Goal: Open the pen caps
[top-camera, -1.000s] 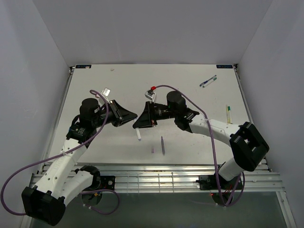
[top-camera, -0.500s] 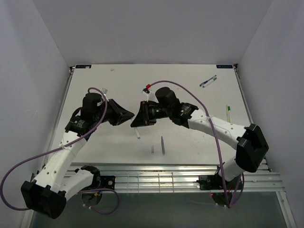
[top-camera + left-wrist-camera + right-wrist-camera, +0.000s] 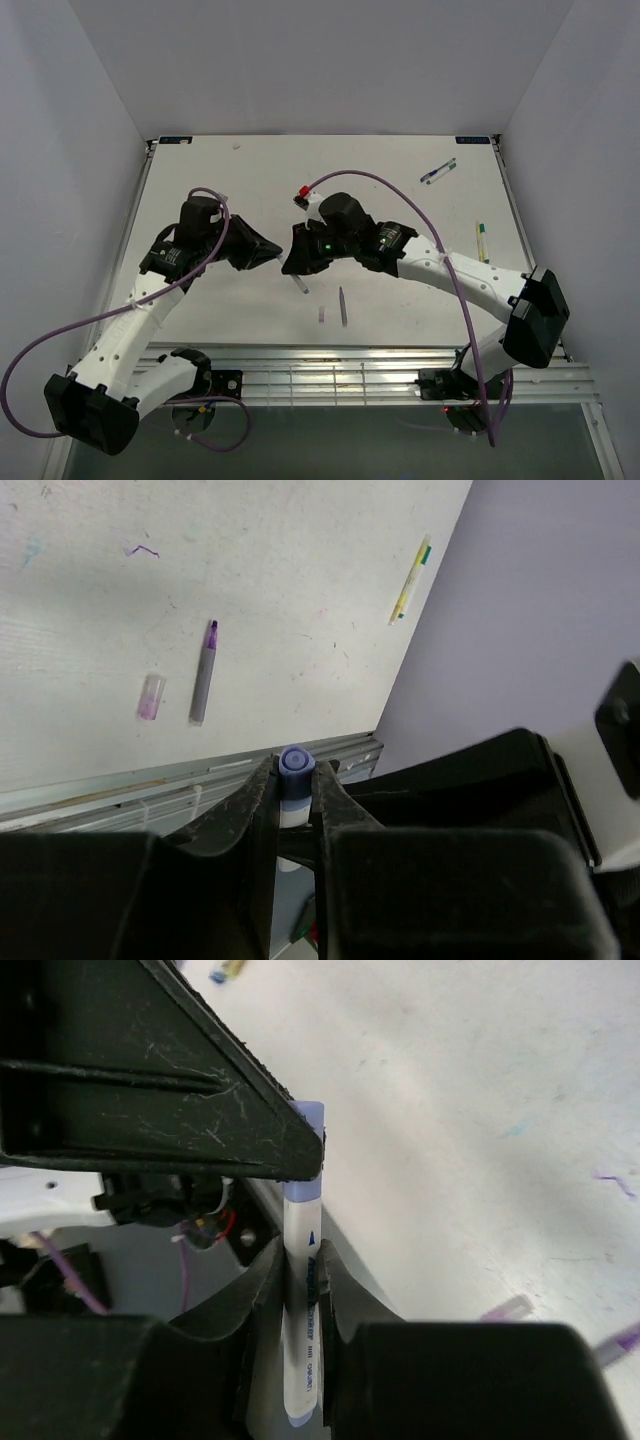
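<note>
Right wrist | right gripper [image 3: 300, 1260] clamps pen barrel [image 3: 304, 1345] | left gripper [image 3: 297, 786] clamps its blue cap [image 3: 297, 759]

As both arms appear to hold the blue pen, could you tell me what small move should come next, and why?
Probably pull the two grippers straight apart along the pen. The left gripper is shut on the blue cap, the right gripper on the white barrel, and the cap is not yet off.

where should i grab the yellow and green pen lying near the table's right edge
Take the yellow and green pen at mid-barrel, coming straight down from above and closing across its thin width. It lies flat, running near-to-far, so only its long sides offer a hold.
</note>
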`<state>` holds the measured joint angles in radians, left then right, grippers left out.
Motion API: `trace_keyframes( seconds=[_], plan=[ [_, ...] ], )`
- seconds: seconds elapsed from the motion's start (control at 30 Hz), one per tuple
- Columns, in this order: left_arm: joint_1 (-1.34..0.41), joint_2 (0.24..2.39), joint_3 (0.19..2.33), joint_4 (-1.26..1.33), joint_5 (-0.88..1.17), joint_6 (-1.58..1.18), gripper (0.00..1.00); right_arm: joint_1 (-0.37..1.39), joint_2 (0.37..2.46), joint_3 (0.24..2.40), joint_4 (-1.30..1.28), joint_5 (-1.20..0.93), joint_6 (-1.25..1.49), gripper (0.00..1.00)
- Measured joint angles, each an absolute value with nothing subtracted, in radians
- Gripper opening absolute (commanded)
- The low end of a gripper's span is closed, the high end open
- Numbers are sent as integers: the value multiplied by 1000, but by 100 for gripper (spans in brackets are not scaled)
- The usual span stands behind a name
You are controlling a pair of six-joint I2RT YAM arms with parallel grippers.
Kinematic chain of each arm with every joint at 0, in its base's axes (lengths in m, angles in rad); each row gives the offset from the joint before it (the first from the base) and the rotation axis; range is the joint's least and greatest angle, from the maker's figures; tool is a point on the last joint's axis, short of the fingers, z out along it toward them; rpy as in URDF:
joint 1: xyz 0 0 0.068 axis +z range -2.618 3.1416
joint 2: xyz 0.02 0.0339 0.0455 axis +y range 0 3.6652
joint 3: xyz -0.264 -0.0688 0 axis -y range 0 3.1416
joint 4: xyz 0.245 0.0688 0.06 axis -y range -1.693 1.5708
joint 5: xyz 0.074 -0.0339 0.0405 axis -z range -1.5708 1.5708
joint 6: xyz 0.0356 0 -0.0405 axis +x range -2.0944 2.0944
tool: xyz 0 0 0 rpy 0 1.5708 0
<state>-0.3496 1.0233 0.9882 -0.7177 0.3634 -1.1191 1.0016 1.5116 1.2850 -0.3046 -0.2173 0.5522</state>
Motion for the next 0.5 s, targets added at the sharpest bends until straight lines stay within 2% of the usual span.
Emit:
trace_keyframes(
  seconds=[0.1, 0.23, 0.37, 0.5],
  plan=[
    [-350, 966, 910, -651, 392, -1108, 0, 958, 1489, 1172, -162, -373, 609, 8],
    [-350, 905, 843, -580, 450, -1098, 0, 896, 1462, 981, 165, -590, 801, 8],
    [-350, 860, 820, -508, 465, -1108, 0, 851, 1507, 844, 607, -739, 1134, 8],
    [-350, 850, 820, -457, 469, -1117, 0, 839, 1597, 763, 1018, -768, 1485, 8]
  ],
)
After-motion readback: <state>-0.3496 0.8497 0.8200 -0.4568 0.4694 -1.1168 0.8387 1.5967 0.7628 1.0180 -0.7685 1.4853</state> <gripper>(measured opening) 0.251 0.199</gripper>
